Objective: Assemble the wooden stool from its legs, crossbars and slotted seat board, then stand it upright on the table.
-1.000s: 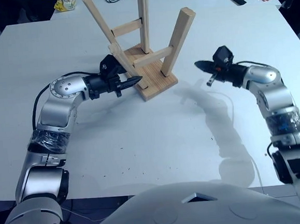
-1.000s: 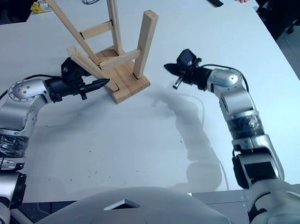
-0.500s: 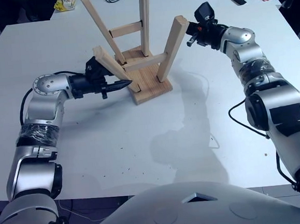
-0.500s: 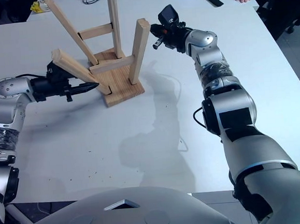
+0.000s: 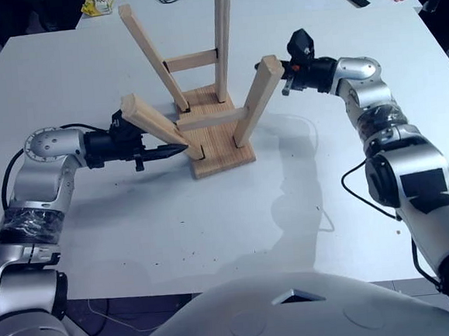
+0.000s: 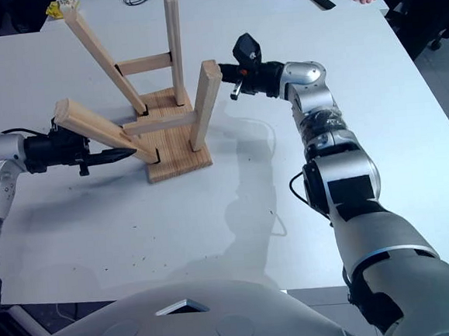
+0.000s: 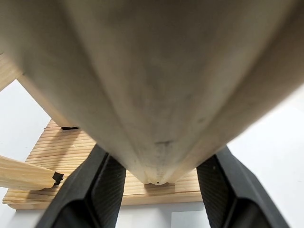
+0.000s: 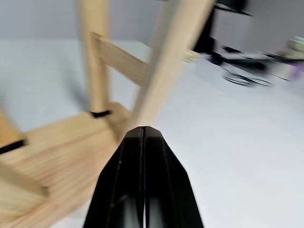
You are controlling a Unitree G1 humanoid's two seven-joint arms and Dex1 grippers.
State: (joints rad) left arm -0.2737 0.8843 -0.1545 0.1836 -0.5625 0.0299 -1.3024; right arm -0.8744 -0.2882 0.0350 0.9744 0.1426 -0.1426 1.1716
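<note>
My left gripper (image 5: 172,149) pinches tilted leg (image 5: 149,121), axis 10-to-4 o'clock; right gripper (image 5: 283,68), fingers pressed together, has right leg (image 5: 252,107) top at 9 o'clock.

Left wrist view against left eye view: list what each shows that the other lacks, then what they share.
Left wrist view: the tilted leg close up, and fine grain lines on the seat board. Left eye view: the whole upturned stool with its crossbars, and the shut right claw at the top of another leg. Shared: the tilted leg, the seat board, the left claw by that leg.
</note>
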